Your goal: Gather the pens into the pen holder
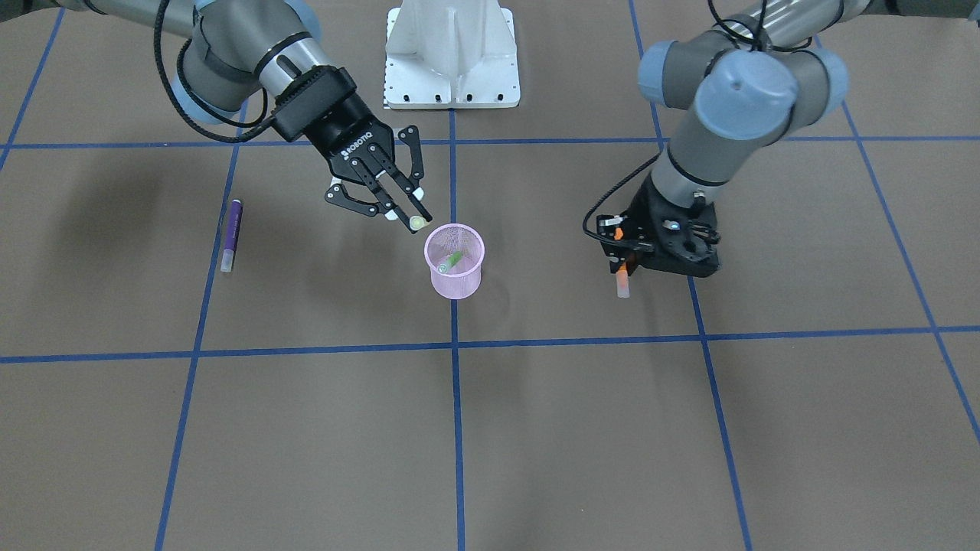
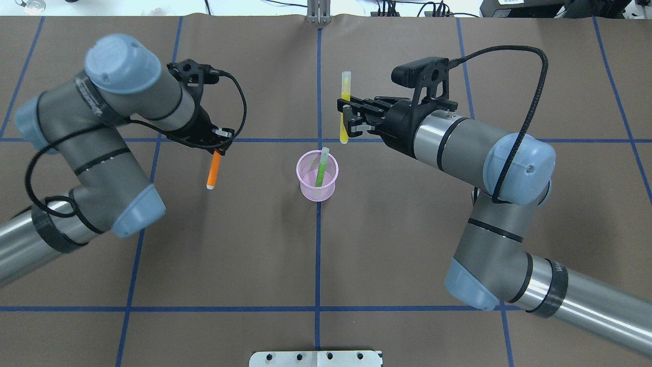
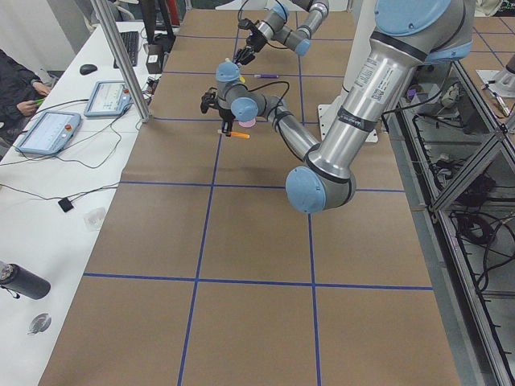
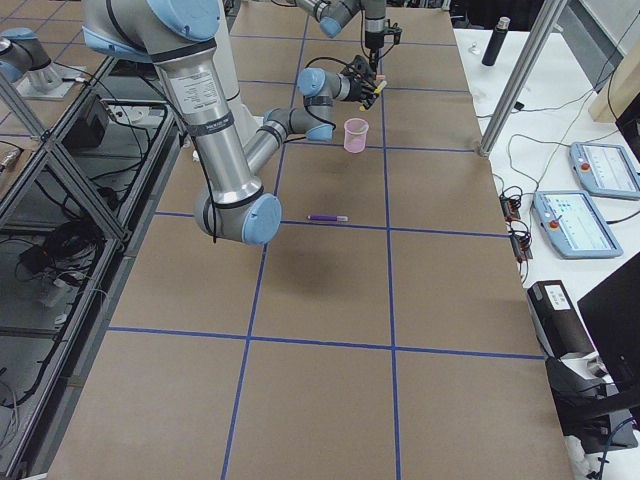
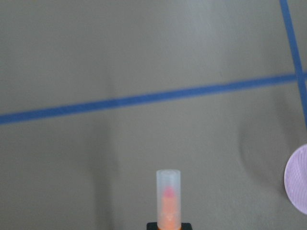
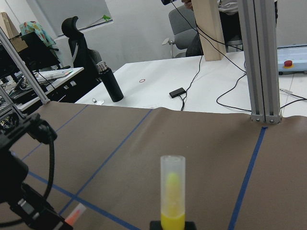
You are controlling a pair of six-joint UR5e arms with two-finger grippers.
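Observation:
The pink mesh pen holder (image 1: 454,262) stands at the table's middle, also in the overhead view (image 2: 317,179). A green pen (image 2: 321,168) leans inside it. My right gripper (image 1: 409,213) is shut on a yellowish pen (image 2: 345,107), held tilted just behind the holder; the wrist view shows its pale cap (image 6: 172,191). My left gripper (image 2: 218,148) is shut on an orange pen (image 2: 214,171), tilted down above the table to the holder's left; the wrist view shows it (image 5: 168,199). A purple pen (image 1: 232,235) lies flat on the table on my right side, hidden under my right arm in the overhead view.
The white robot base (image 1: 452,53) stands behind the holder. Blue tape lines (image 1: 455,383) grid the brown table cover. Beyond the far edge are desks with teach pendants (image 4: 580,215) and a black bottle (image 6: 109,82).

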